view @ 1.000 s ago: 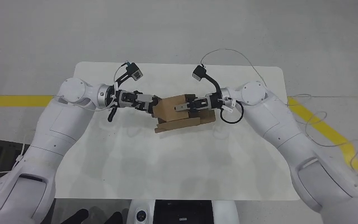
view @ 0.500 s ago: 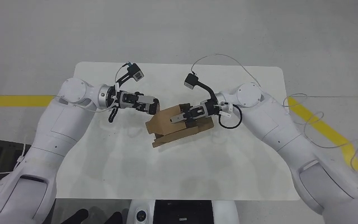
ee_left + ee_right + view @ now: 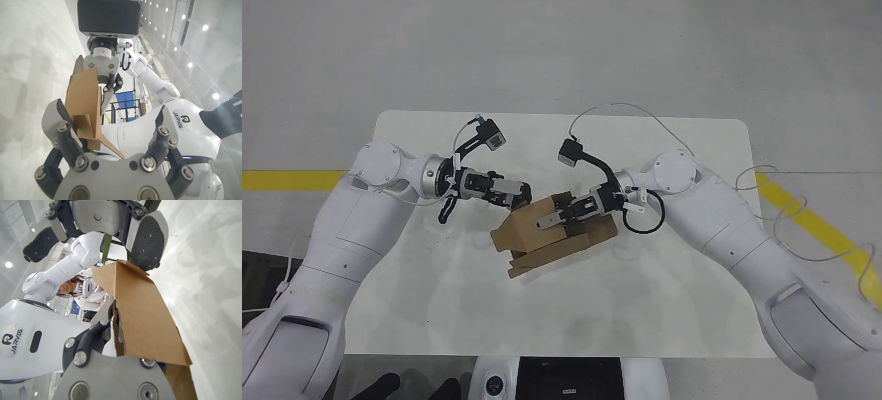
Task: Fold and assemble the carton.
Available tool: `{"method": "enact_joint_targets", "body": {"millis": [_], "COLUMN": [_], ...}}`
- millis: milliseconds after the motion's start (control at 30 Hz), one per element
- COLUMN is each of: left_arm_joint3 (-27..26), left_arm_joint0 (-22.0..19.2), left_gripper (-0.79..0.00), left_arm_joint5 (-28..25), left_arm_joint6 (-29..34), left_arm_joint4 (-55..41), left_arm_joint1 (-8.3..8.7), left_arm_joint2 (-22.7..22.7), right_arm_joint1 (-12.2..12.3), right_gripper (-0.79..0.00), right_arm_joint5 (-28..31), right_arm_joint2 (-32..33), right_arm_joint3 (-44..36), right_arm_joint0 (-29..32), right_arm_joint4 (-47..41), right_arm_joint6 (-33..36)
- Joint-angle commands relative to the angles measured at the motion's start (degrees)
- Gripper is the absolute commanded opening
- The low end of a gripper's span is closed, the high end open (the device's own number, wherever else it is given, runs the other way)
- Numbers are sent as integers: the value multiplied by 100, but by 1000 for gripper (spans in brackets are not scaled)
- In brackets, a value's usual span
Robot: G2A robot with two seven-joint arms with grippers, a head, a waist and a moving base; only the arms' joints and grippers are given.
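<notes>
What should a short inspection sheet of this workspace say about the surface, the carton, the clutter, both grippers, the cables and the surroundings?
Surface: white table with rounded corners, the work held in the air above it near its middle.
Job's things: brown cardboard carton, partly folded, flaps not yet closed.
Clutter: nothing seen.
Grippers: left gripper open, one pad at the carton's corner; right gripper shut on a carton wall.
Cables: thin white cable arcs from the right arm's wrist camera over the table's far side.
Surroundings: grey floor with a yellow line.
</notes>
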State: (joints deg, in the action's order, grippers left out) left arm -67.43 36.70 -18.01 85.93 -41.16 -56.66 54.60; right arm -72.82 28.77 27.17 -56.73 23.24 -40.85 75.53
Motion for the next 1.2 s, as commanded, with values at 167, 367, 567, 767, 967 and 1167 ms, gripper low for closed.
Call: {"method": "enact_joint_targets", "body": {"millis": [167, 367, 567, 767, 967, 1167], "left_arm_joint3": [-17, 113, 225, 136, -36, -99], "left_arm_joint0": [6, -65, -120, -92, -8, 49], "left_gripper": [0, 0, 0, 0, 0, 0], "left_arm_joint5": [11, -75, -56, -64, -65, -58], "left_arm_joint6": [35, -43, -22, -30, -31, -61], "left_arm_joint4": [18, 192, 228, 291, 348, 416], "left_arm_joint1": [-23, -32, -34, -27, -19, -36], "left_arm_joint2": [34, 104, 185, 256, 296, 268], "right_arm_joint1": [-65, -23, 90, 147, 143, 91], "right_gripper": [-785, -785, -785, -785, -785, -785], "right_arm_joint5": [30, 167, 343, 621, 887, 1077], "right_arm_joint2": [-53, 86, 285, 440, 554, 625], "right_arm_joint3": [113, 282, 429, 548, 665, 772], "right_arm_joint0": [-45, -49, 5, 58, 82, 85], "right_arm_joint4": [-58, -93, 14, 152, 248, 304], "right_arm_joint6": [-30, -167, -343, -623, -889, -1079]}}
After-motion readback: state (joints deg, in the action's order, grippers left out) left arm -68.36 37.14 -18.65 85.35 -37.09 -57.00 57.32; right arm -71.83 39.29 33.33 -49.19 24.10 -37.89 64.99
